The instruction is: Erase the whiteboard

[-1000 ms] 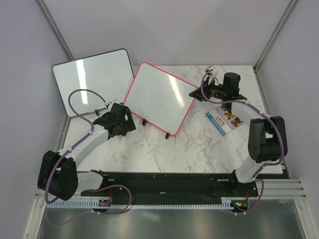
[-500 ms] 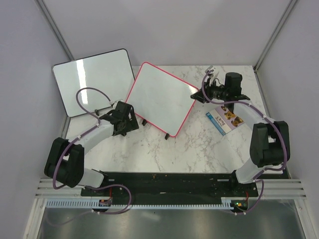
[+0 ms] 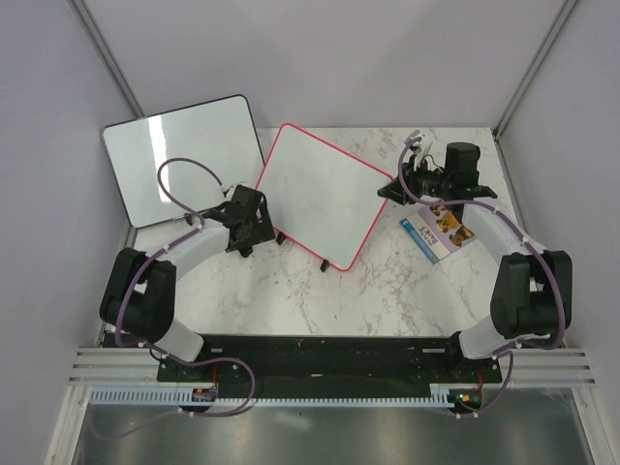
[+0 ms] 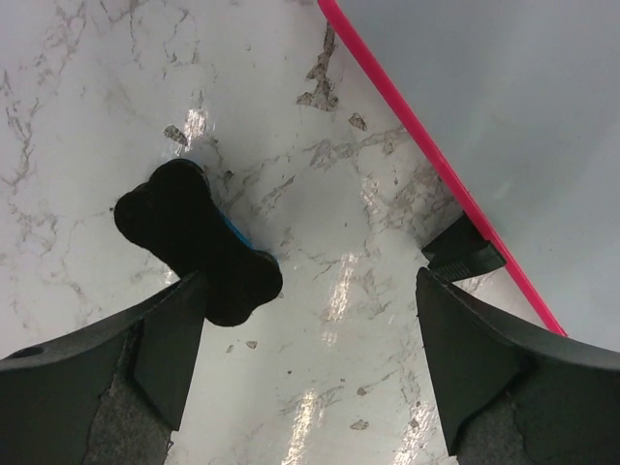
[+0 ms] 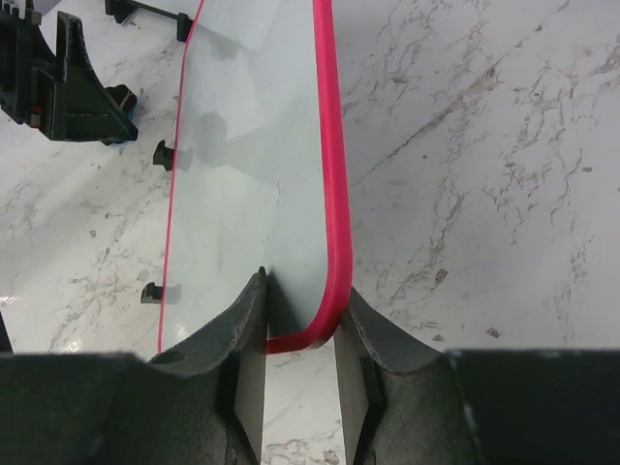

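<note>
The whiteboard [image 3: 320, 194] with its pink-red frame is blank and stands tilted at the table's middle. My right gripper [image 3: 390, 189] is shut on its right corner; in the right wrist view the fingers [image 5: 300, 291] pinch the red frame and white face [image 5: 252, 145]. My left gripper [image 3: 254, 231] is open just off the board's left lower edge. In the left wrist view its jaws [image 4: 310, 320] stand wide over bare marble. A black bone-shaped eraser [image 4: 194, 242] with a blue underside lies by the left finger. The board's red edge [image 4: 426, 145] and a black foot [image 4: 463, 254] are by the right finger.
A black-framed white board [image 3: 184, 155] leans at the back left. A printed card [image 3: 436, 231] lies on the marble under the right arm. Grey walls close in the table on both sides. The left gripper also shows in the right wrist view [image 5: 68, 87].
My left gripper has moved right and away, up to the board's left edge. My right gripper has shifted slightly right, carrying the board's corner with it.
</note>
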Tool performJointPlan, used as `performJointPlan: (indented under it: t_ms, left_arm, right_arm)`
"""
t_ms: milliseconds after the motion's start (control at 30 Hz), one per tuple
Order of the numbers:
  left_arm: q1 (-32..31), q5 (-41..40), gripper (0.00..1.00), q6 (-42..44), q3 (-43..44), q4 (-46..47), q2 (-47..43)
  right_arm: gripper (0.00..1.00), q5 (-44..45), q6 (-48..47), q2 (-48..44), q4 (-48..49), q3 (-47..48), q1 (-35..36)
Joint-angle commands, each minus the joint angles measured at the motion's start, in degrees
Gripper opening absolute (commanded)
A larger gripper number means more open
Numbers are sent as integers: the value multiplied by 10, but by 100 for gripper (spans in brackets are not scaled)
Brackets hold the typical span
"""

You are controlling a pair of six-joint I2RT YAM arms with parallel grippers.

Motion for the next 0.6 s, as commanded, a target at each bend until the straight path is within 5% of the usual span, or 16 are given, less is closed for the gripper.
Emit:
performJointPlan:
  t_ms: [0,200,333,433,467,567]
  left_arm:
    - [2,-10,92,18,29,16,1]
    - [2,-27,89,16,32,3,-17]
    - [2,-46,77,22,42,4,11]
    - [2,-38,10,17,52,7,33]
    - [2,-37,2,15,56,9,37]
    - [2,-24,2,14,60,25,44]
  right_arm:
    - [0,16,-62,-34,-4,-16,-4]
    - [1,16,-55,-29,-5,-23,-3]
    - [20,36,-49,-39,3,-30,-1]
    - [33,49,-41,-49,24,-43,0]
    - [37,53,-38,-51,28,-47,1]
    - [46,61,-31,-57,42,-55,0]
